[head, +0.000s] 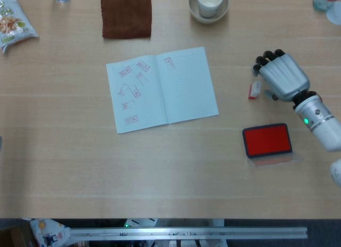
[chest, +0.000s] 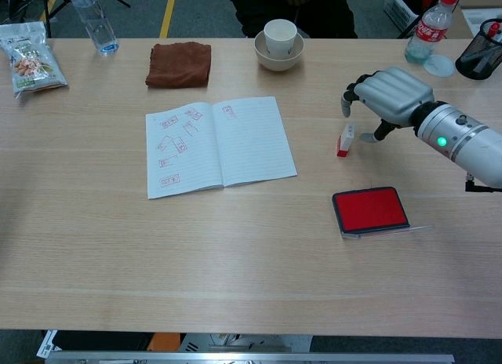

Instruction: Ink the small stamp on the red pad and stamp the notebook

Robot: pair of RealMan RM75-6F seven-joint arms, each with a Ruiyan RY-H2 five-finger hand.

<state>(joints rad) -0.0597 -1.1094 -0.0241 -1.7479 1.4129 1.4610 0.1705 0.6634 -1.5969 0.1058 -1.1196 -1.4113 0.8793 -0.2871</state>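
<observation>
Head view: right hand hovers fingers apart, holding nothing, just beside the small stamp; red pad lies open nearby. Chest view: cup sits in bowl; notebook lies open.

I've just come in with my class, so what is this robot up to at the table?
The right hand hangs with fingers apart just above the small stamp, which stands on the table, not yet gripped. The red pad lies open, nearer the robot than the stamp. The notebook lies open mid-table, with several red stamp marks across it, most on its left page. The left hand is out of view.
</observation>
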